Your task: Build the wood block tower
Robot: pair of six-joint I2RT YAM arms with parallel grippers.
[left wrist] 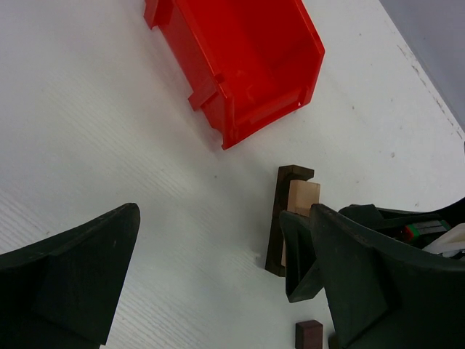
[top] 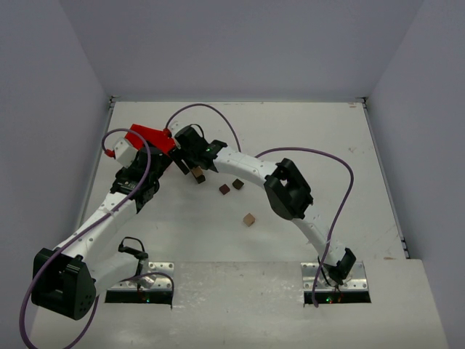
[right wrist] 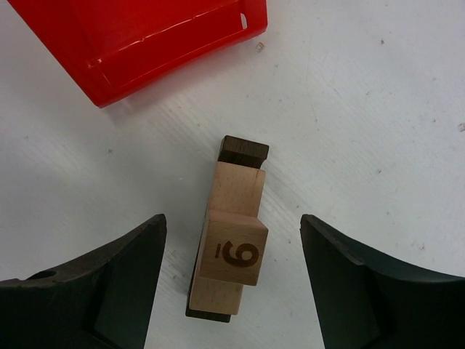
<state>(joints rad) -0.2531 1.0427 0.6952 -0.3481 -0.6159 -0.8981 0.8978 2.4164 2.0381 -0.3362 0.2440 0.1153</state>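
- Right gripper (right wrist: 232, 218): the jaws stand wide apart and clamp nothing. One is on either side of the wood block tower (right wrist: 232, 251), with bare table (right wrist: 378, 109) showing in both gaps.
- Tower: it is about centred between the right jaws. A tan cube marked 6 is uppermost, with more tan below it and dark brown at the foot. The 6 cube looks slightly offset from the tan one under it. Whether every cube sits square cannot be told.
- Left gripper (left wrist: 225, 211): the jaws are wide apart and empty. The tower stands just beside its right jaw, and the red bin (left wrist: 240, 65) lies ahead of the opening.
- Loose cubes (top: 249, 219): three lie well apart from both pairs of jaws, so the task is judged part done.
- Step in hand, as judged: clearing the right jaws from the stack and fetching the next cube.
- Method advised: raise the right gripper straight up with the gaps equal and no sideways drift.
- Risk: the left gripper's right jaw is close to the column, and a brush could topple it. Hold it off.
- Next placement: bring the cube down square over the 6 face and part both jaws evenly.
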